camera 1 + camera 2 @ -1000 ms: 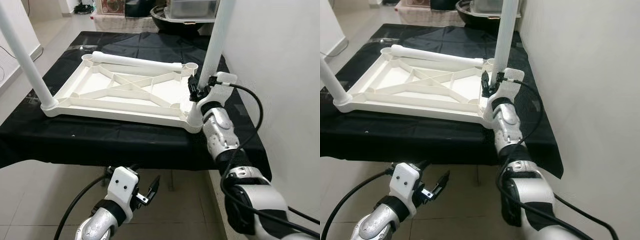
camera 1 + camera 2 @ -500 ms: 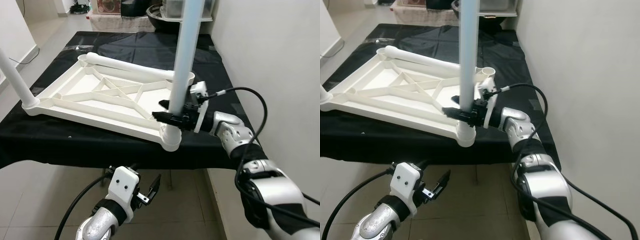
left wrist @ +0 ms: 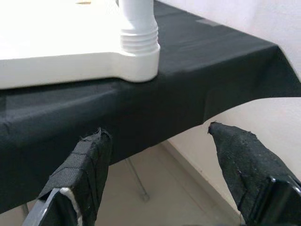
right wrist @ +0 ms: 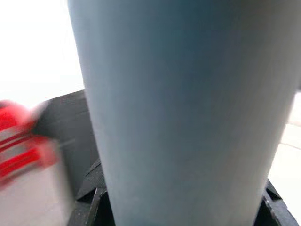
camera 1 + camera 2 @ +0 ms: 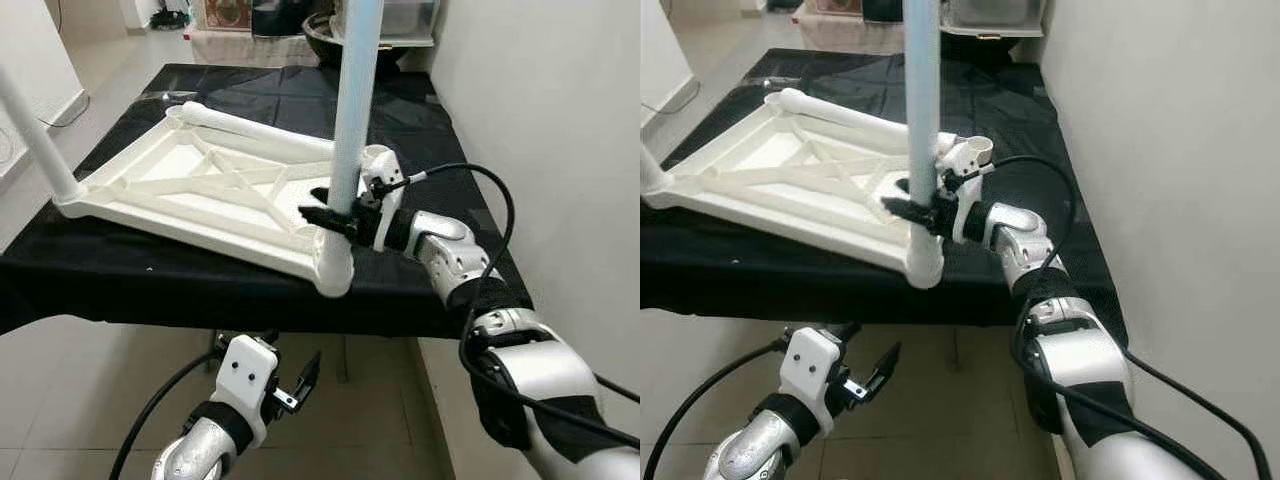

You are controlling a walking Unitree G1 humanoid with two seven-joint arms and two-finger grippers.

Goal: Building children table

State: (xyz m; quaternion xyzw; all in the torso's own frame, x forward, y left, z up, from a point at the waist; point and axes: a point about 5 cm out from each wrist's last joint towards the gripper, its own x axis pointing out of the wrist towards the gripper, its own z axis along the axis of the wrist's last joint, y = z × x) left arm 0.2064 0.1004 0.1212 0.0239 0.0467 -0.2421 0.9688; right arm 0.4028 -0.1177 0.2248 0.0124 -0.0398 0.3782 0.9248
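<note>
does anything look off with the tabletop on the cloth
Yes. The upturned tabletop lies skewed, its near corner overhanging the cloth's front edge. The right pincer is shut on that corner's leg. One leg lies loose across the far side.

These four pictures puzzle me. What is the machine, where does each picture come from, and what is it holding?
It is a humanoid robot with two silver arms, each ending in an end effector with two long black fingers. Two pictures come from cameras in its head, looking down; the other two come from cameras on its wrists.

On a bench covered in black cloth lies a white plastic tabletop, upside down, so its ribs show. One leg stands upright in the near corner socket, another leg stands at the left corner, and a third leg lies across the far edge.

The right end effector is closed around the upright corner leg, just above its socket; its wrist picture shows that leg up close. The left end effector hangs open below the bench edge, holding nothing.
</note>
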